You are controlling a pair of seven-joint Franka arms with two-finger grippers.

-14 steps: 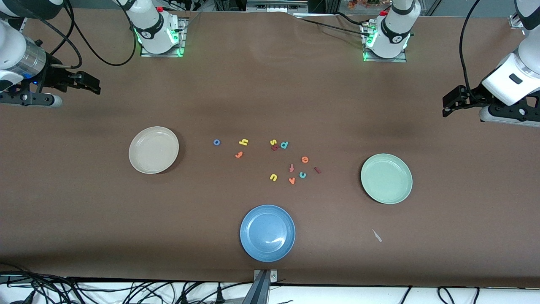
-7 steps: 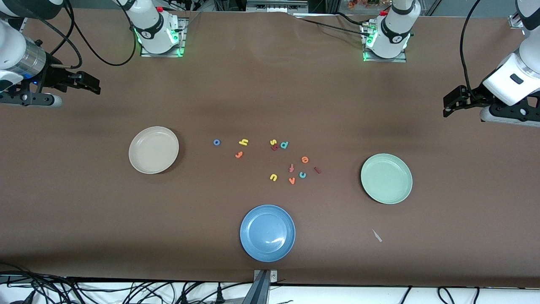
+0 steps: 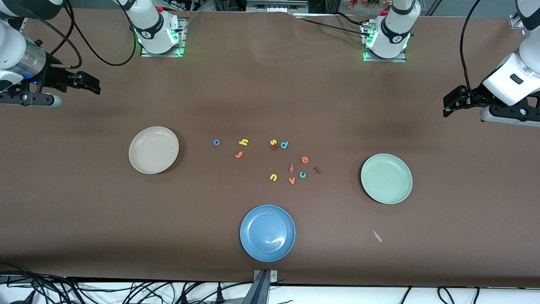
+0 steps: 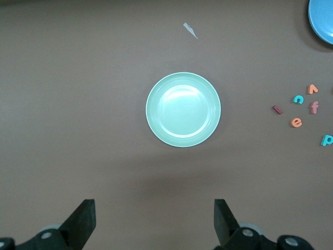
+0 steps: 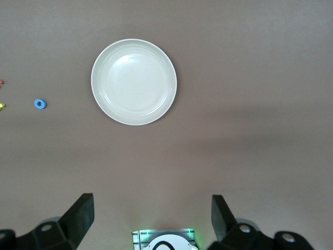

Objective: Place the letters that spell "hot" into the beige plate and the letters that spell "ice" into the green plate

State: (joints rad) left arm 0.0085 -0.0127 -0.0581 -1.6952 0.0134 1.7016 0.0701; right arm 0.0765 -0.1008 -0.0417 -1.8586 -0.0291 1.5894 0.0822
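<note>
The beige plate [image 3: 153, 150] [image 5: 134, 82] lies empty toward the right arm's end, and the green plate [image 3: 386, 178] [image 4: 183, 109] lies empty toward the left arm's end. Loose letters lie between them: blue "o" [image 3: 217, 142] [image 5: 40, 103], yellow "h" [image 3: 243, 142], orange "t" [image 3: 239, 154], orange "e" [image 3: 305, 159] [image 4: 296, 123], teal "c" [image 3: 302, 174] [image 4: 298, 99] and dark red "i" [image 3: 317, 170] [image 4: 277, 109]. My right gripper [image 3: 93, 84] [image 5: 152, 216] hangs open and empty above bare table beside the beige plate. My left gripper [image 3: 448, 104] [image 4: 155, 219] hangs open and empty above bare table beside the green plate.
A blue plate [image 3: 267, 233] lies nearer the front camera than the letters. Other letters lie in the cluster: yellow "s" [image 3: 273, 142], teal "d" [image 3: 284, 145], pinkish letter [image 3: 291, 168], yellow "u" [image 3: 274, 177], orange "v" [image 3: 292, 180]. A pale scrap [image 3: 376, 235] lies near the green plate.
My left gripper has drifted very slightly. The right arm, the plates and the letters have not moved.
</note>
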